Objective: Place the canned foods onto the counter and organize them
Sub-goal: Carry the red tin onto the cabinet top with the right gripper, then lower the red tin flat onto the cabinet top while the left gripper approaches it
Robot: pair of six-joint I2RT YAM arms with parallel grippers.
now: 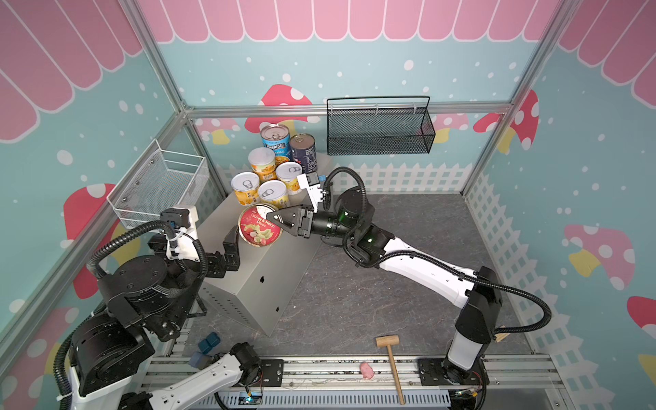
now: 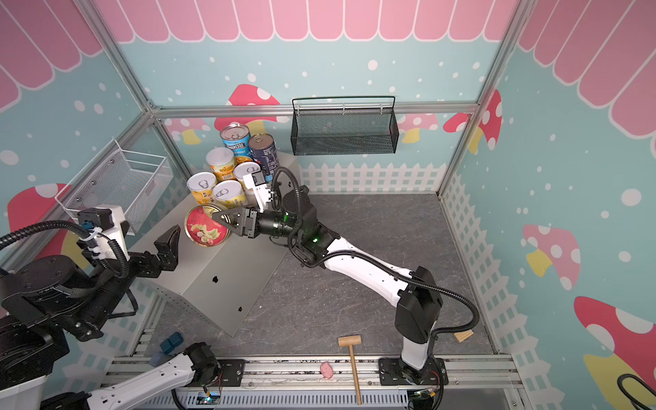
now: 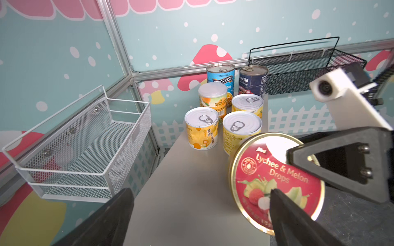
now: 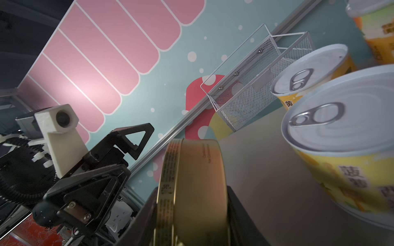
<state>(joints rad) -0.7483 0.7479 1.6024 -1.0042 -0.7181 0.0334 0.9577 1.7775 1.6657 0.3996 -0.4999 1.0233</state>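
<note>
Quick update from me. My right gripper (image 1: pixel 275 220) is clamped on the flat gold tin with the red lid (image 1: pixel 257 230), one finger across the lid and the other on the gold back. The right wrist view shows it edge-on between the fingers. The tin is tipped up on its rim over the counter (image 1: pixel 216 227), about halfway along the top, with the lid turned toward my other arm. I can't tell if the lower rim sits on the counter top or hangs just above it.

My left gripper (image 2: pixel 167 245) has its jaws spread wide with nothing in them. It's over the counter top toward the vent-slot end, just beside the tin. In the left wrist view one fingertip (image 3: pixel 283 204) overlaps the lid, but I can't tell if it touches.

The other six cans stand upright on the counter's far end. The light-blue Progresso can (image 1: pixel 275 140) and the dark navy can (image 1: pixel 303 151) are side by side at the very back. The four short yellow cans (image 1: pixel 262 163) are bunched in front of them, and the nearest one (image 1: pixel 273 193) is just beside the tin.

Off the counter, the white wire basket (image 1: pixel 159 184) hangs on the wall beside it. The black mesh basket (image 1: pixel 380 131) hangs on the wall past its far end. The wooden mallet (image 1: pixel 390 358) and the small pink toy (image 1: pixel 367 370) lie well apart from it.
</note>
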